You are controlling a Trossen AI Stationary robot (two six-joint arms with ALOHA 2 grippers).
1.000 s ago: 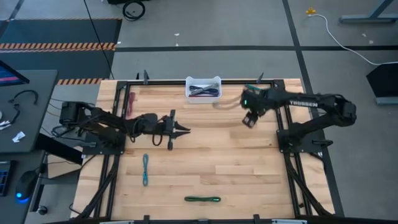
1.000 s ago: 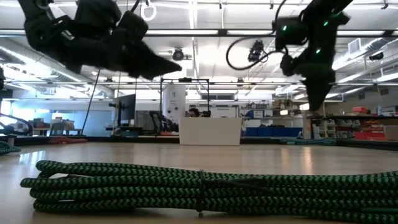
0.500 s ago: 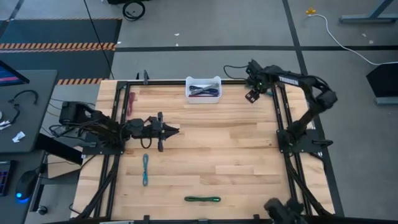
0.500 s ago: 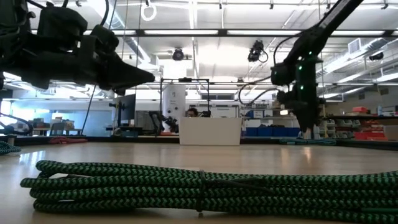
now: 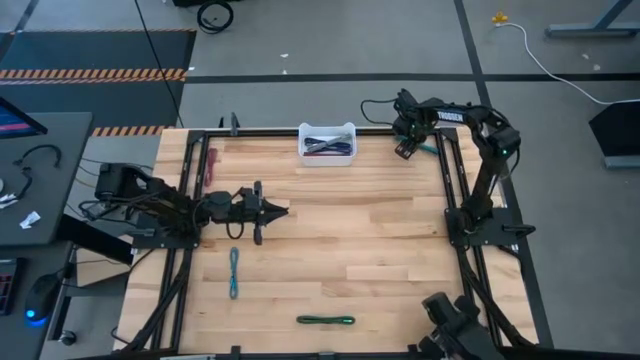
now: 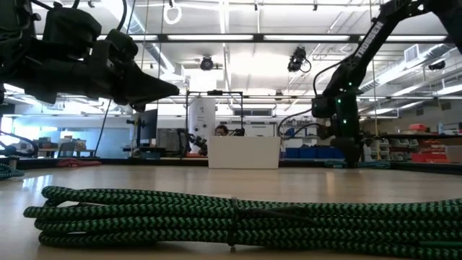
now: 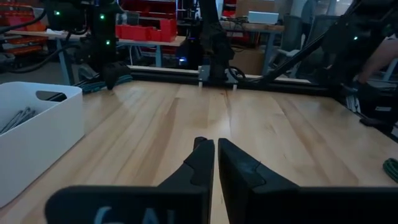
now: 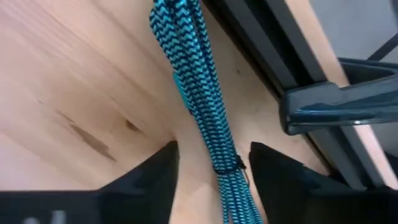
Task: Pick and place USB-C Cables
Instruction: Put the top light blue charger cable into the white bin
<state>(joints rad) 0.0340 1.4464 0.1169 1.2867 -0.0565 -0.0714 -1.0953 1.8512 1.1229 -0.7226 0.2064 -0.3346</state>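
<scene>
Since it swung outward, right hand straddling teal cable

From my station I see a grey concrete floor around the rig, crossed by dark seams, with a hazard-striped mat at one side. A white cord trails across it. A grey desk stands beside the table. Across the room, ceiling light strips glow over blue bins and red bins on shelving.
</scene>
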